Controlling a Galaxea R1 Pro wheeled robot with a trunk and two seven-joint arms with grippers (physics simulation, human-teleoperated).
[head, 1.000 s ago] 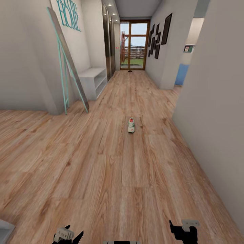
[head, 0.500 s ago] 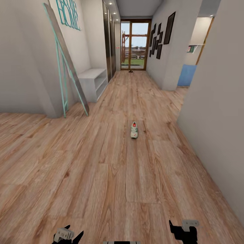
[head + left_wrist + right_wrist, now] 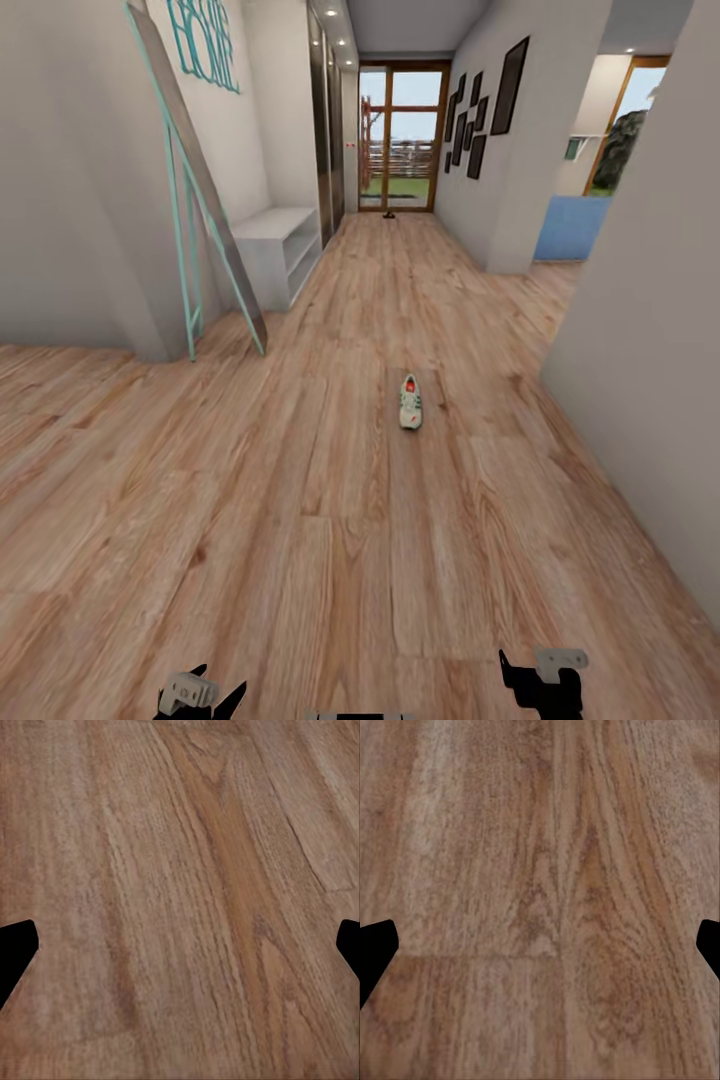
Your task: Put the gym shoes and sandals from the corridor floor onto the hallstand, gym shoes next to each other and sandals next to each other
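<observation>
shoe: one gym shoe (image 3: 410,401) mid-frame on corridor floor (image 3: 300,520), unreached
left gripper (image 3: 180,945): jaws spread, empty, stowed for driving
right gripper (image 3: 540,945): same

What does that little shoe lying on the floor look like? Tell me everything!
The gym shoe is a small white lace-up sneaker with green stripes on its side and a red-orange patch at the end farther from the robot. It lies alone, sole down, on the wooden corridor floor, pointing along the hallway. Nothing touches it but the floor. It sits well ahead of the robot, a little right of the middle of the head view. It is too small here to make out finer details.
</observation>
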